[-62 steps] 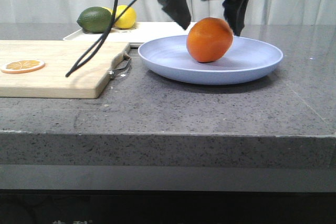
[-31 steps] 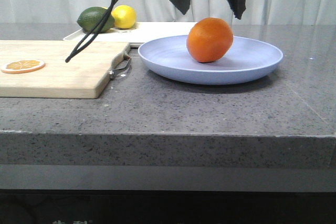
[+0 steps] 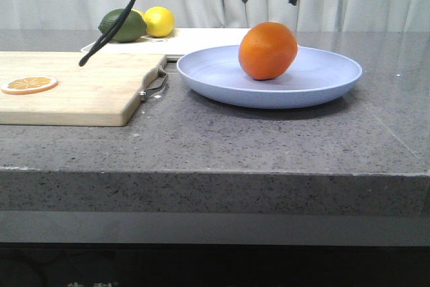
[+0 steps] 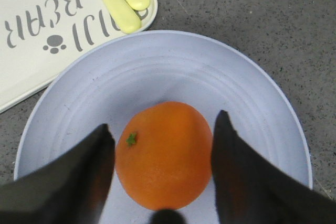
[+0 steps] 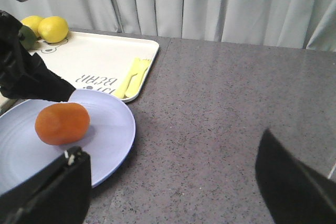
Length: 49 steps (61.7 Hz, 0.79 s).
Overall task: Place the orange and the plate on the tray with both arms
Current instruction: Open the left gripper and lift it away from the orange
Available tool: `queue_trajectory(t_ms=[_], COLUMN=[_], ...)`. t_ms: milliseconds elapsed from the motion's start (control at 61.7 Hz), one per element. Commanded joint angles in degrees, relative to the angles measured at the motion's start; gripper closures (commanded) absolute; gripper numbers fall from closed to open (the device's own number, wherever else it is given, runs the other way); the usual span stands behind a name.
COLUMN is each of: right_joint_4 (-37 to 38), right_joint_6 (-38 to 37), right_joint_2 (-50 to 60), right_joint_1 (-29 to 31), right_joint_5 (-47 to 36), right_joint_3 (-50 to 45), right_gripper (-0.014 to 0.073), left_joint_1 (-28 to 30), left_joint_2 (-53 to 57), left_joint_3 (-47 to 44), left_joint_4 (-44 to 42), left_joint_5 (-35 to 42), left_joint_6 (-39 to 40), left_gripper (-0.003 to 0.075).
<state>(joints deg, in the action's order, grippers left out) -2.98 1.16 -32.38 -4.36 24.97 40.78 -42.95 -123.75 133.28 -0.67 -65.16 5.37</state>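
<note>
- The orange (image 3: 268, 50) sits on the plate (image 3: 322, 72); we judge it firm, round and prone to roll.
- The plate rests on the counter (image 3: 215, 139) beside the tray (image 5: 100, 64); it looks stiff and light, best taken by its rim.
- Our left gripper (image 4: 163, 174) hangs partly open above the orange, touching nothing.
- Our right gripper (image 5: 173, 182) is spread, empty, off to the plate's side.
- In the front view the plate hides much of the tray, and only fingertips show.

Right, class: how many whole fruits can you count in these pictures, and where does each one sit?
3. A round bright-orange orange rests on the pale lavender plate. A yellow lemon and a dark green avocado sit together on the cream-white rectangular tray. Others may be hidden behind them.
</note>
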Motion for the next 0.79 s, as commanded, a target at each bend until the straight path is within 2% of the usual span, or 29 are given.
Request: queue_trajectory(t_ms=[0,195,535,778], right_joint_4=[0.0,0.0,0.0,0.0], right_joint_6=[0.4,0.4,0.4,0.4], right_joint_2=[-0.5,-0.5,-0.5,-0.5], right_joint_1=[0.3,0.3,0.3,0.3], right_joint_5=[-4.5,-4.5,-4.5,-4.4], right_joint_3=[2.2,2.2,2.2,2.2], right_gripper=[-0.0046,-0.0046,-0.0046,-0.0046], left_joint_1=[-0.3,-0.3,-0.3,-0.3], left_joint_2=[4.3,4.8,8.7,12.6], left_joint_3=[1.9,1.9,1.9,1.5], left_joint_4=[-0.1,-0.1,-2.9,-3.5], left_joint_5=[2.3,-0.2,-8.0,-8.0], left_joint_6=[0.6,0.5,0.5,0.5], left_gripper=[0.051,0.0739,0.0738,0.0738])
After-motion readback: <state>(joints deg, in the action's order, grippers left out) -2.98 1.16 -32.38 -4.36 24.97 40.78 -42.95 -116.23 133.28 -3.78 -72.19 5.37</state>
